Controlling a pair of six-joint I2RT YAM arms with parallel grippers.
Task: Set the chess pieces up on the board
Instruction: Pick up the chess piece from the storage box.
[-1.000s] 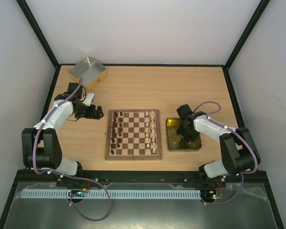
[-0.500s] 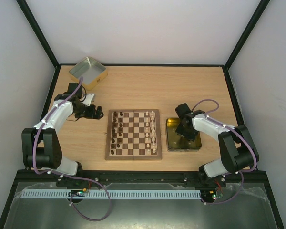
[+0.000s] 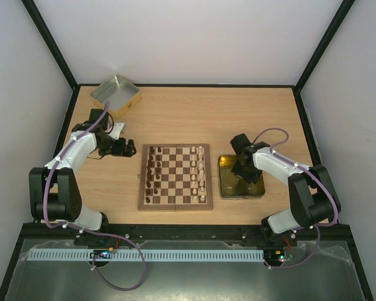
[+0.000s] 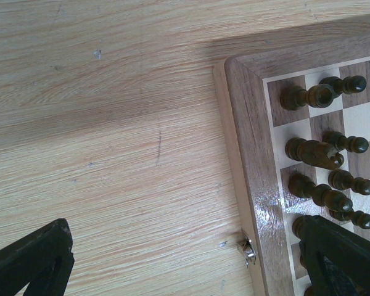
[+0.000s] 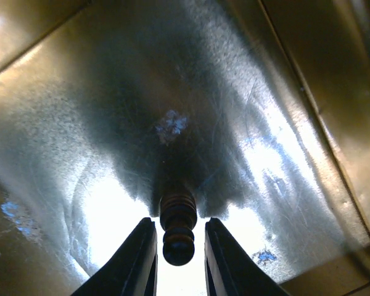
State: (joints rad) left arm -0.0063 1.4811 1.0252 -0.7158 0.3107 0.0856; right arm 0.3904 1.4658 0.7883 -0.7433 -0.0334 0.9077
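A small chess piece (image 5: 177,229) with a round knob head lies on the floor of the yellow-gold tin (image 5: 80,111), just right of the chessboard (image 3: 141,182). Glare off the metal hides its colour. It probably sits there as loose stock, waiting to be carried to its square.

The right fingers (image 5: 140,262) reach down into the tin and straddle the piece, one on each side, with its head between their tips. They stand close together. A thin strip of light shows on either side of the head, so I cannot tell whether they are pressing on it or only flanking it.

On the chessboard, dark chessmen (image 4: 314,151) fill the left files and pale ones line the right edge, so the setup looks nearly finished.

The left fingers (image 4: 34,262) are spread wide and empty over the bare desk (image 4: 111,123) beside the chessboard's left rim, out of the way.
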